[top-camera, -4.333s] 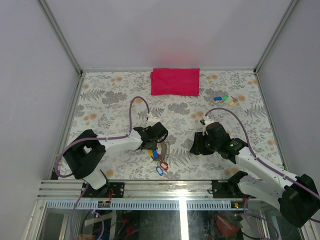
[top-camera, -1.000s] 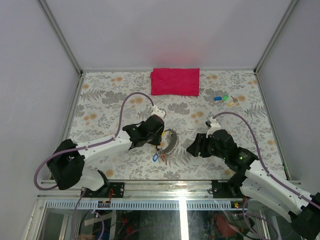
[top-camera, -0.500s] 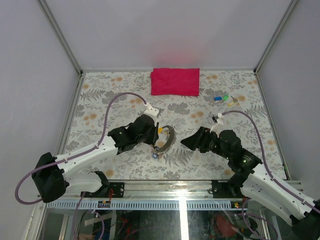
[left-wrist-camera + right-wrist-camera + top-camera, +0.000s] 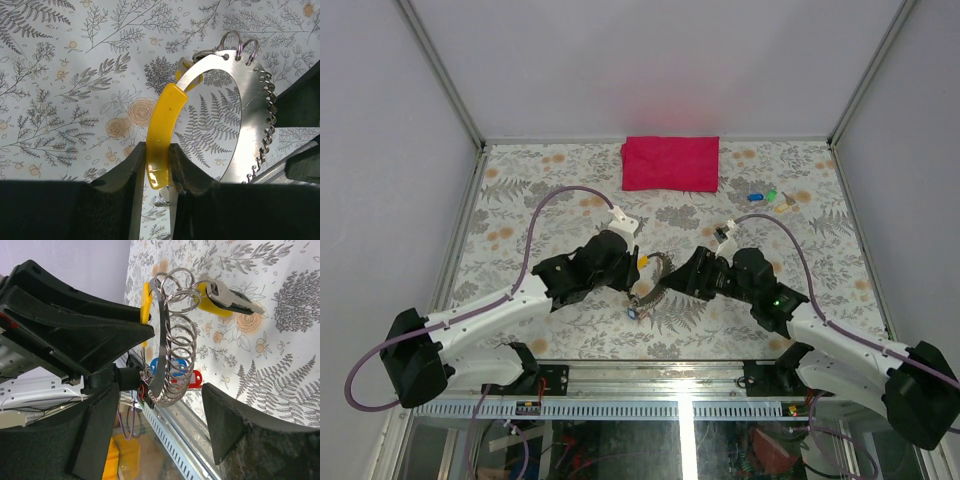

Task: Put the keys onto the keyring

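Observation:
My left gripper (image 4: 632,266) is shut on the yellow plastic handle (image 4: 162,131) of a curved silvery strip (image 4: 252,117), held above the table. The strip carries several wire keyrings (image 4: 178,342) along its edge. A yellow-headed key (image 4: 220,298) hangs from one ring; a blue tag (image 4: 161,365) and a red tag (image 4: 194,377) hang at the lower end (image 4: 635,310). My right gripper (image 4: 686,279) is open, its fingers (image 4: 100,430) on either side of the strip's lower end without touching it. Loose keys with blue, green and yellow heads (image 4: 770,199) lie at the back right.
A red cloth (image 4: 670,162) lies flat at the back middle of the floral table (image 4: 530,205). Grey walls stand on three sides. The metal rail (image 4: 650,385) runs along the near edge.
My right gripper has moved left and up to the ring strip, and its open fingers now flank it. My left gripper still holds the yellow handle but has lifted it higher.

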`<action>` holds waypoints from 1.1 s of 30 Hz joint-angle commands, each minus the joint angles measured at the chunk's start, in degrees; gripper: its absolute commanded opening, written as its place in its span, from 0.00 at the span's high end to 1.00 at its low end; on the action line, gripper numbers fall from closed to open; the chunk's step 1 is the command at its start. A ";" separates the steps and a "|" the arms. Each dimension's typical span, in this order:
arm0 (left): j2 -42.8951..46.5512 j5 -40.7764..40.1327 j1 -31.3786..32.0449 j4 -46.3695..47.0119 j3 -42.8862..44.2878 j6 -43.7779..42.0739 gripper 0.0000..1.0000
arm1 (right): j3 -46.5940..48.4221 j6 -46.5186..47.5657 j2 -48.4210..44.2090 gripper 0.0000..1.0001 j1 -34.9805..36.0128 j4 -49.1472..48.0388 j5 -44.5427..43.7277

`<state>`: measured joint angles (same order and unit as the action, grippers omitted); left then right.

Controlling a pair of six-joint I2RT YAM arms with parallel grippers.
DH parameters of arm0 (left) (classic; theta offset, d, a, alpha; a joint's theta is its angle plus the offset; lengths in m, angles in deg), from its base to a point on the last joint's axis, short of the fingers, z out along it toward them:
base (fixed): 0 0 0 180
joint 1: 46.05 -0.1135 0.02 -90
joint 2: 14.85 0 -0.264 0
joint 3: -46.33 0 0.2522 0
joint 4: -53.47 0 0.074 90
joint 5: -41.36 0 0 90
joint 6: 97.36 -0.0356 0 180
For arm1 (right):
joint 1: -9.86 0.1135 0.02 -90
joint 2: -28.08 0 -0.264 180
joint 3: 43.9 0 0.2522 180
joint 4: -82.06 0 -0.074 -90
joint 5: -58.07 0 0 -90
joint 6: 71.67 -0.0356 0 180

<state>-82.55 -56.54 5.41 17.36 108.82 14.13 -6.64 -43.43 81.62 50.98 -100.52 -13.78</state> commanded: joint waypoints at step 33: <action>10.05 -4.51 2.04 7.01 3.31 -0.18 0.46 | 10.13 18.26 -3.74 1.00 1.04 1.60 1.45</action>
<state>-73.08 -57.31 6.85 19.44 109.65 15.68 -3.03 -32.06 81.01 51.03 -104.87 -9.08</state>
